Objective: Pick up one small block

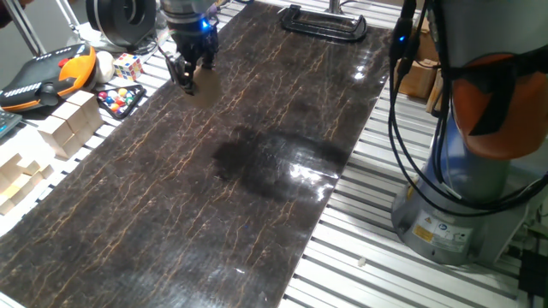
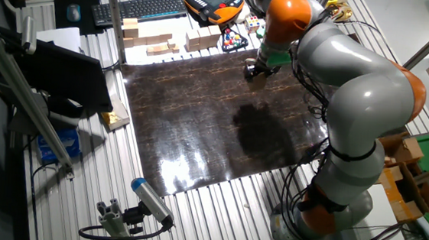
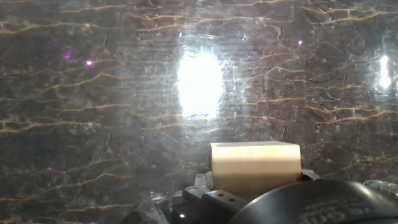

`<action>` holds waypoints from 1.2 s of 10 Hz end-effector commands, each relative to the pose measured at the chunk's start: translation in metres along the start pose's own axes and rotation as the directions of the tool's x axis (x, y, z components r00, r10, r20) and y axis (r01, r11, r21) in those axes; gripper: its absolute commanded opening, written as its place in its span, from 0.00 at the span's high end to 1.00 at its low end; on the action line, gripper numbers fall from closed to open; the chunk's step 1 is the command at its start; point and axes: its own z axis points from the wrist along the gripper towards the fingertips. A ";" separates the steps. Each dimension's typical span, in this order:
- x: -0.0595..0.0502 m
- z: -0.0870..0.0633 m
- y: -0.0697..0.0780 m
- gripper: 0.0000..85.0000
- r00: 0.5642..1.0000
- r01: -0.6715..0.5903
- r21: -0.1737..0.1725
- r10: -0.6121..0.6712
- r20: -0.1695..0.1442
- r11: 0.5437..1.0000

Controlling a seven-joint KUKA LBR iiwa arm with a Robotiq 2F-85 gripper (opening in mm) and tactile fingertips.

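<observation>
In my hand view, nearest to me at the bottom of the frame, the small block [image 3: 255,167] sits right against the dark body of my hand, its pale tan face lit and its top edge level. Beyond it the dark marbled table [image 3: 93,93] fills the rest of the frame, with a bright glare patch in the upper middle. I cannot see my fingertips there, so from that view alone I cannot tell how far apart they stand. In one fixed view my hand [image 1: 186,79] is well above the table at the upper left of the frame, its fingers [image 1: 182,73] pointing down and the block a tan shape right at their tips; whether they are clamped on it I cannot tell. Further left in that frame lie a Rubik's cube [image 1: 128,65], stacked pale wooden blocks [image 1: 73,124] and an orange and black pendant [image 1: 47,75]. In the other fixed view my hand [image 2: 257,70] is at the upper middle.
</observation>
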 end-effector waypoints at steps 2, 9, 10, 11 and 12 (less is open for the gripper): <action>0.001 -0.001 0.000 0.99 1.000 0.006 0.000 -0.006 -0.003 1.000; 0.002 -0.002 0.001 0.99 1.000 0.022 0.002 -0.022 -0.008 1.000; 0.002 -0.002 0.001 0.99 1.000 0.022 0.003 -0.022 -0.008 1.000; 0.002 -0.002 0.001 0.99 1.000 0.023 0.005 -0.023 -0.008 1.000; 0.001 -0.002 0.001 0.99 1.000 0.023 0.006 -0.023 -0.008 1.000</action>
